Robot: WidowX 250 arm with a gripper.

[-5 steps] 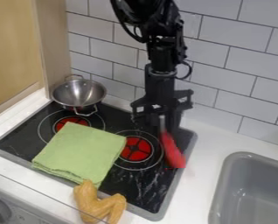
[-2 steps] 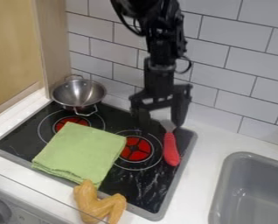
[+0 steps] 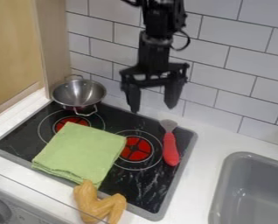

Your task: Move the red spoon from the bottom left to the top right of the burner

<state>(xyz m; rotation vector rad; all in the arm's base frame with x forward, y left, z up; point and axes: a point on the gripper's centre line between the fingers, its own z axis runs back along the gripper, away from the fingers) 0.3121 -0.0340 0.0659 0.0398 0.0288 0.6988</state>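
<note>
Nearest: a tan wing-shaped toy [image 3: 98, 204] lies at the front edge of the burner [image 3: 142, 189], partly on the white surface [image 3: 194, 192]. The grey sink [image 3: 223, 183] is set to the right.

Next: a folded green cloth [image 3: 80, 151] lies over the burner's left and central part, one corner at the right-hand red ring [image 3: 135, 148].

Beyond and to the right: the red spoon [image 3: 170, 149] lies on the burner's right side, towards the far right corner, handle towards the front and metal head towards the wall. No contact with cloth or pincer noted.

Far left: a steel pan [image 3: 78, 92] stands upright at the rear corner.

Farthest: the pincer [image 3: 153, 108] hangs in front of the tiled wall [image 3: 223, 94], raised, behind and to the left of the spoon's head. Its two fingers are spread wide; nothing is held.

Finding: placement appears complete, the spoon being judged at its required position. The next move calls for retraction upward, fingers kept apart and clear of the spoon's head. Regrasping appears unnecessary; descending again could disturb the spoon.
</note>
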